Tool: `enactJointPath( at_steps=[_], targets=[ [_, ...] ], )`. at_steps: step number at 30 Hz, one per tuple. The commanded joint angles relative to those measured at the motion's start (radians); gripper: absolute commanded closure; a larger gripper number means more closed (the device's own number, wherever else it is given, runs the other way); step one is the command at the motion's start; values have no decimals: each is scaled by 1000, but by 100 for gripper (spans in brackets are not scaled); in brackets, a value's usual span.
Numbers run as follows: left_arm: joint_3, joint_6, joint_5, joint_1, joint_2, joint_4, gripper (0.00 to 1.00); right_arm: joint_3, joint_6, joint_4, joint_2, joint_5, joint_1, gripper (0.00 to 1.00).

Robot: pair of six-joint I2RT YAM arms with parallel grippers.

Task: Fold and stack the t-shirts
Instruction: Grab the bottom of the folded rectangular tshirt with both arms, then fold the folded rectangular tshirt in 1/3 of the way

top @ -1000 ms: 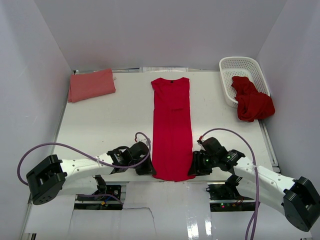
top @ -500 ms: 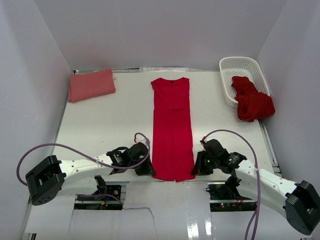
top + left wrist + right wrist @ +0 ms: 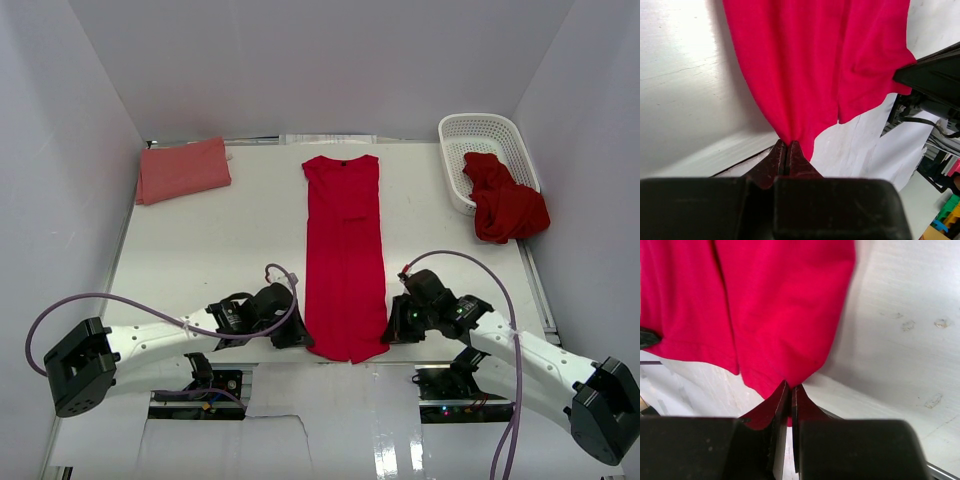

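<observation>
A crimson t-shirt (image 3: 344,255), folded into a long narrow strip, lies down the middle of the table with its collar at the far end. My left gripper (image 3: 297,340) is shut on its near left hem corner (image 3: 790,135). At the near right hem corner (image 3: 790,375) my right gripper (image 3: 390,333) is shut on the cloth too. The hem bows between them, with a slit showing in both wrist views. A folded salmon-pink t-shirt (image 3: 183,169) lies at the far left. Another crimson t-shirt (image 3: 505,205) hangs crumpled over the basket's near rim.
A white lattice basket (image 3: 470,140) stands at the far right corner. The table's near edge (image 3: 270,362) runs just under the hem, with the arm mounts and cables below it. White walls close in the left, right and back.
My right gripper has closed on the right hem corner and both grippers have drawn the hem slightly off the table, so its near edge now bows.
</observation>
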Motion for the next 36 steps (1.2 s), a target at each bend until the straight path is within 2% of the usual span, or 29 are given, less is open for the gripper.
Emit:
enactJointPath(
  at_steps=[1, 6, 12, 17, 19, 25, 30, 36],
  targets=[
    [52, -26, -8, -4, -24, -28, 100, 72, -23, -9, 13, -10, 3, 92],
    [73, -35, 11, -4, -26, -36, 100, 109, -23, -16, 14, -53, 3, 92],
    [7, -66, 36, -4, -55, 4, 100, 56, 6, -6, -42, -89, 4, 92],
    [-25, -121, 27, -4, -87, 35, 100, 11, 130, 83, -88, -138, 4, 92],
    [-30, -138, -4, -4, -107, 33, 100, 8, 166, 120, -108, -113, 3, 92],
    [-1, -162, -151, -3, -215, -51, 100, 60, 164, 92, -147, -6, 3, 92],
    [78, -145, -194, 8, -163, -111, 100, 121, 117, 92, -33, 2, 3, 92],
    [39, -168, -217, 42, -149, -54, 100, 153, 100, 105, 0, 140, 3, 92]
  ],
)
